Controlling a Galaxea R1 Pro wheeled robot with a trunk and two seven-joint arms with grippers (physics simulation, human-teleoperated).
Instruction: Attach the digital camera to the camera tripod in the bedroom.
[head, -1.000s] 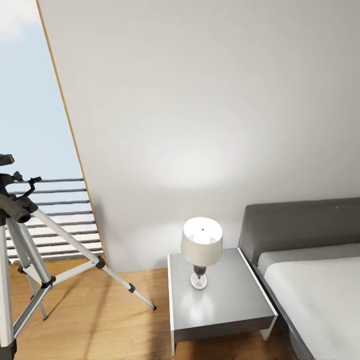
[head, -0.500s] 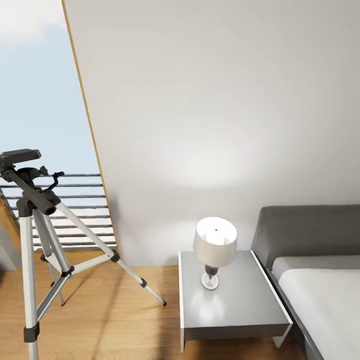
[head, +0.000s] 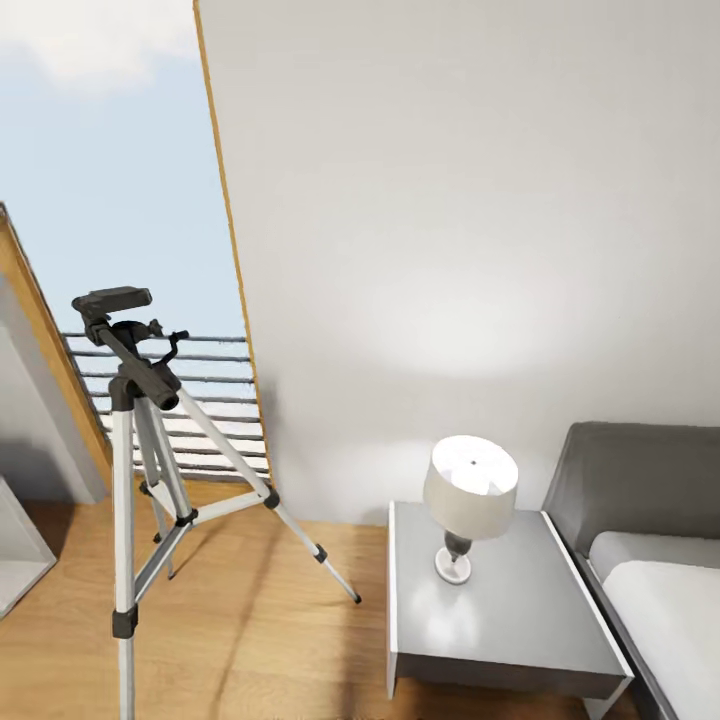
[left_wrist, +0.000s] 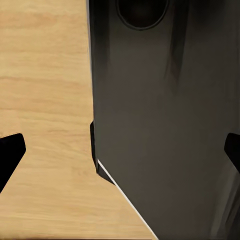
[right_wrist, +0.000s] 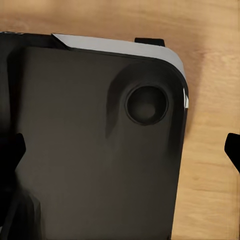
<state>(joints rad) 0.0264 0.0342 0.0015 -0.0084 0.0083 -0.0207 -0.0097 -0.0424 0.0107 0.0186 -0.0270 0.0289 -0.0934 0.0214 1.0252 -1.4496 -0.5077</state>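
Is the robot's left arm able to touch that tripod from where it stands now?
Probably not yet. The camera tripod stands apart by the window, and the left gripper hangs open over the wooden floor beside the robot's dark base.

My base is a dark, glossy black slab with rounded corners, a pale silver edge strip and a round recessed dimple near one corner. My fingertips are matte black and taper to blunt wedges.
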